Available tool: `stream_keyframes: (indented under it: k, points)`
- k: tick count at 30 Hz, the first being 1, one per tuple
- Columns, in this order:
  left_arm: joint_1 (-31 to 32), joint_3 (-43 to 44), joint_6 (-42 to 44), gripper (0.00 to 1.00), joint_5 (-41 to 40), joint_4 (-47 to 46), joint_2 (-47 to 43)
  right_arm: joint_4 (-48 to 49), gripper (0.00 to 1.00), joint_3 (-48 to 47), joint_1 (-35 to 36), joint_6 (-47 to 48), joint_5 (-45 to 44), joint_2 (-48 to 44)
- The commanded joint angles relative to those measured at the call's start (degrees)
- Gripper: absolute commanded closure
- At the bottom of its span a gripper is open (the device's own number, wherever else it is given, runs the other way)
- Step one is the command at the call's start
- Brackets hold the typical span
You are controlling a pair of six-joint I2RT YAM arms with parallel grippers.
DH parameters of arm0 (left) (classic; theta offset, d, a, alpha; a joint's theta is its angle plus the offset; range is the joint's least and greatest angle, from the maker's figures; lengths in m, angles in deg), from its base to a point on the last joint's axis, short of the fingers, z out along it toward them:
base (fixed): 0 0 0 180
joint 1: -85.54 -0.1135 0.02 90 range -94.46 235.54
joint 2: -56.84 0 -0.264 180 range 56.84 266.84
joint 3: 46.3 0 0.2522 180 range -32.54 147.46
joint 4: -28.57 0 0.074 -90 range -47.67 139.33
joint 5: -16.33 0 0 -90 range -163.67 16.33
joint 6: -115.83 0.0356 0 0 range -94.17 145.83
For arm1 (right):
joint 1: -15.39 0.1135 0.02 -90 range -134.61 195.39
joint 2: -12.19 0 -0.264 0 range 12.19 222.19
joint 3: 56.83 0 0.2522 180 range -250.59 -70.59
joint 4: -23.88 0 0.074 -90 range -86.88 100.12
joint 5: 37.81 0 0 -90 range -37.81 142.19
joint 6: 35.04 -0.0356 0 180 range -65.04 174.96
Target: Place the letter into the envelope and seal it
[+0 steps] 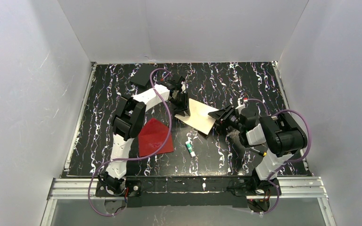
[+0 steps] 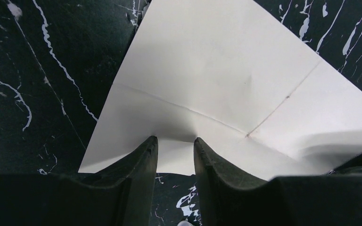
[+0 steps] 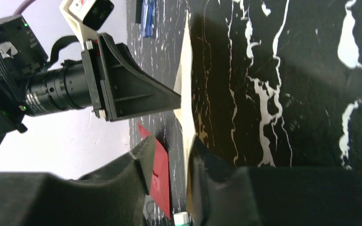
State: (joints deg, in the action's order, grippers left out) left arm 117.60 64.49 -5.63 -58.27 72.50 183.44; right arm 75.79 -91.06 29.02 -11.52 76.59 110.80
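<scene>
The letter [image 1: 199, 115] lies in the middle of the table [image 1: 245, 80], between the two pincers. It is a flat sheet of pale paper with four corners. Thin fold lines cross it.

The left pincer [image 1: 183, 112] is at the far left edge of the letter. In the left wrist view the left pincer [image 2: 176, 141] has both fingertips on top of the letter, just inside that edge. The fingers are a little apart, and the letter [image 2: 226, 70] shows in the gap and humps up a bit there.

The right pincer [image 1: 212, 114] is at the right edge of the letter. In the right wrist view the right pincer [image 3: 169, 141] is partly open. The thin edge of the letter [image 3: 185, 94] runs between its fingers, close to one of them.

The envelope [image 1: 153, 137] is bright red paper. It lies flat near the left arm, well apart from the letter, with its pointed flap open. A small glue stick [image 1: 190, 149] lies between the envelope and the right arm. The table is black with wiggly white lines like marble.
</scene>
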Motion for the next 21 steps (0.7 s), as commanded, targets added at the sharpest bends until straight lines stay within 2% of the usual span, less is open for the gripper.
stream_keyframes:
  k: [1, 4, 8, 12, 14, 15, 21]
  points:
    - [0.11, -2.11, 2.37, 0.66, -4.95, 7.10, 3.22, -4.68, 0.69, -4.09, 0.35, 3.49, -0.15, -2.07]
    - [0.05, -2.13, 2.45, 0.64, -5.11, 7.14, 1.22, -12.65, 0.98, -6.08, 0.35, 7.64, -1.92, -6.40]
    - [-1.68, -1.52, 2.00, 0.53, -4.55, 7.11, -4.58, -28.95, 0.99, -11.86, 0.35, 16.59, -5.53, -13.64]
    - [-6.02, -2.07, -1.42, 0.26, 0.62, 4.34, -14.65, -40.81, 0.99, -19.45, 0.35, 22.82, -8.72, -20.58]
    - [-8.08, -2.21, -2.53, 0.14, 4.00, 1.64, -18.91, -43.09, 0.99, -23.90, 0.35, 23.15, -9.38, -22.46]
    - [-8.84, -1.81, -3.15, 0.04, 5.15, 1.07, -20.74, -43.19, 0.99, -26.12, 0.35, 22.84, -9.53, -22.97]
    - [-10.60, 1.27, -9.05, 0.02, 11.29, -6.27, -27.89, -38.49, 0.99, -37.88, 0.35, 15.32, -8.02, -22.76]
